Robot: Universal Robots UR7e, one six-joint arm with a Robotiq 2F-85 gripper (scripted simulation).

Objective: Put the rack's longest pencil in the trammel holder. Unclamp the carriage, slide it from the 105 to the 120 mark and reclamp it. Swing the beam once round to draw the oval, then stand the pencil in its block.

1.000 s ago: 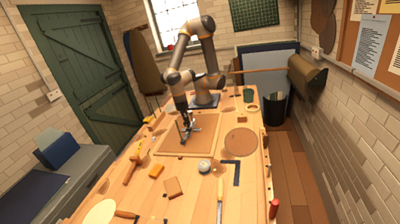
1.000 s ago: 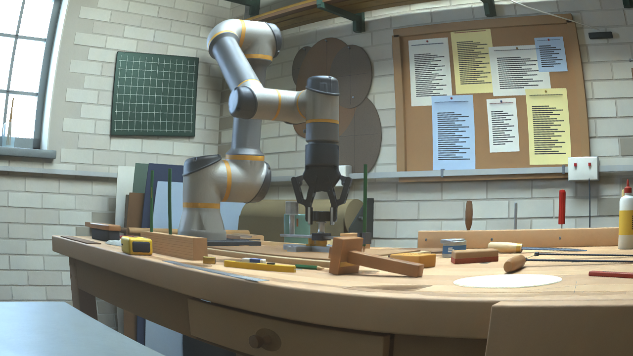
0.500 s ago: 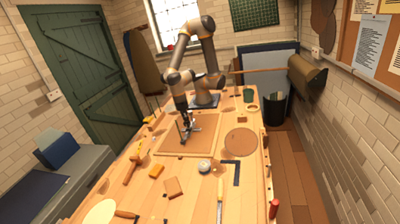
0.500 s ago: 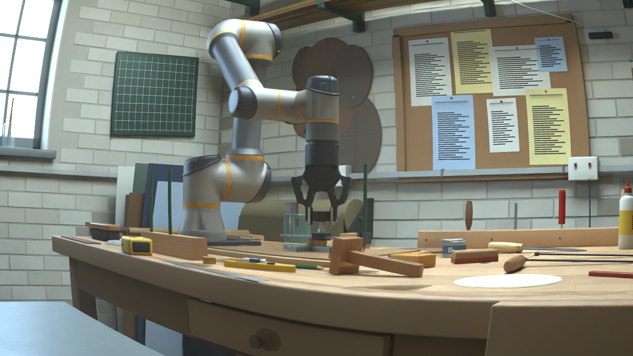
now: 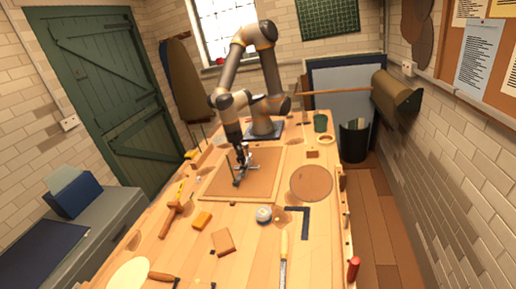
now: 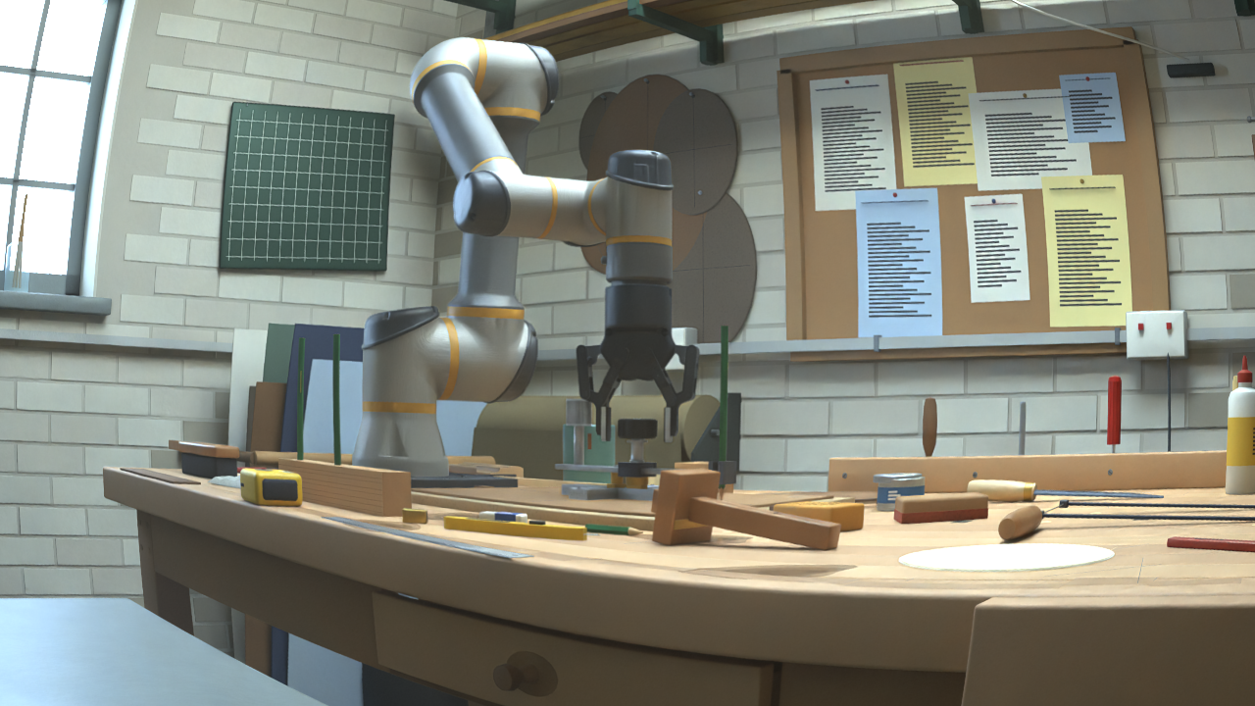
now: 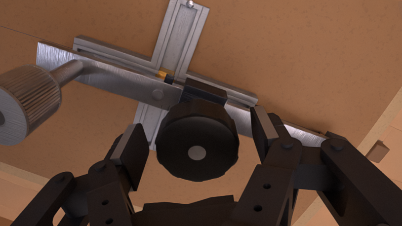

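The black clamp knob (image 7: 196, 140) stands on the carriage of the steel trammel beam (image 7: 118, 81), which lies across the cross-shaped slotted base (image 7: 174, 50) on the brown drawing board (image 5: 246, 175). My gripper (image 7: 198, 135) hangs straight above the knob, open and holding nothing, with the knob between its fingers (image 6: 638, 428). A green pencil (image 6: 723, 395) stands upright at the beam's end. A knurled steel knob (image 7: 26, 104) rises from the beam's other end. Two more green pencils (image 6: 318, 399) stand in the wooden rack (image 6: 347, 486) at the bench's left.
A wooden mallet (image 6: 737, 514) lies close in front of the board, with a yellow knife (image 6: 513, 525) and a tape measure (image 6: 270, 486) nearby. The robot base (image 5: 263, 125) stands behind the board. A round disc (image 5: 311, 183), tins and blocks lie to the board's right.
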